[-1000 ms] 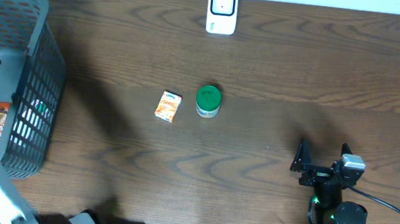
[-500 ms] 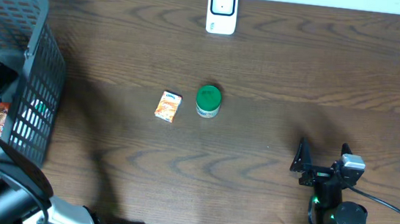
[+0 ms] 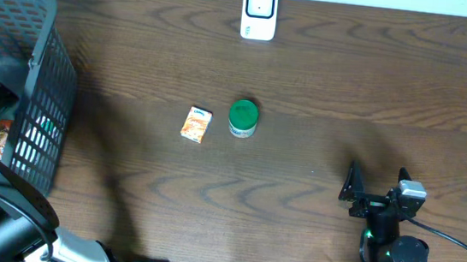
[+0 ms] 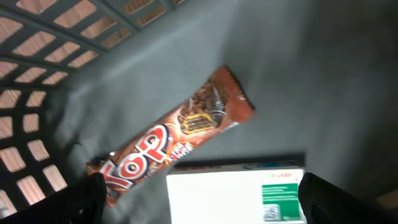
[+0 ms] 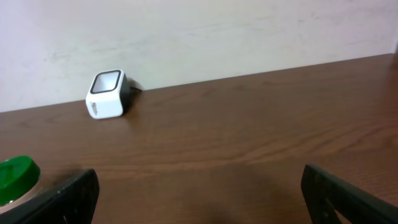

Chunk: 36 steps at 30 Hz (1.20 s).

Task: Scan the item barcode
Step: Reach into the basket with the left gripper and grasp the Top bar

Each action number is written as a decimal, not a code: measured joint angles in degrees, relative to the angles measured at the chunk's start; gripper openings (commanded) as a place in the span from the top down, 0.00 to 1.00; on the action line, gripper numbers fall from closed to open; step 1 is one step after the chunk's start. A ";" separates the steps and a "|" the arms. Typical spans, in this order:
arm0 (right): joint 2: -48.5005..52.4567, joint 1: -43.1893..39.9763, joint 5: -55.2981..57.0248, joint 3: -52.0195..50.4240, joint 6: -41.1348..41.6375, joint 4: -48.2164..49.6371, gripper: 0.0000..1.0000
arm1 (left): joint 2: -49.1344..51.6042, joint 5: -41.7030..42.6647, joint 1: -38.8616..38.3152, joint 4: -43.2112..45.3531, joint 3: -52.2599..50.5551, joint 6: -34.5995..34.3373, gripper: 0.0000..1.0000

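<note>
A basket (image 3: 44, 87) stands at the table's (image 3: 323, 88) left edge. The scanner (image 3: 259, 11) sits at the middle of the far edge. Near the table's centre a small carton (image 3: 196, 124) lies just left of a jar (image 3: 243, 117), close together but apart, and both are well in front of the scanner. The right gripper (image 3: 376, 181) rests at the near right, well apart from the jar. The left gripper (image 4: 202, 202) hangs inside the basket, above its floor. On that floor a snack bar (image 4: 174, 134) lies on a diagonal, with a flat box (image 4: 236, 196) just beside its lower end, between the left gripper's fingers in the wrist view.
</note>
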 measured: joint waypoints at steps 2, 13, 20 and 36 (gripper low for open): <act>0.00 0.00 -0.02 0.00 0.00 0.00 0.01 | 0.04 -0.81 0.61 1.33 -1.90 1.16 0.01; 0.00 0.00 -0.02 0.00 0.00 0.00 0.01 | 0.83 -1.09 3.98 10.21 -12.00 5.97 0.02; 0.00 0.00 0.00 0.00 0.00 0.00 0.01 | 2.64 -0.76 3.96 13.68 -13.64 8.13 0.02; 0.00 0.00 0.00 0.00 0.00 0.02 0.01 | 10.12 1.64 3.96 16.06 -9.84 10.58 0.27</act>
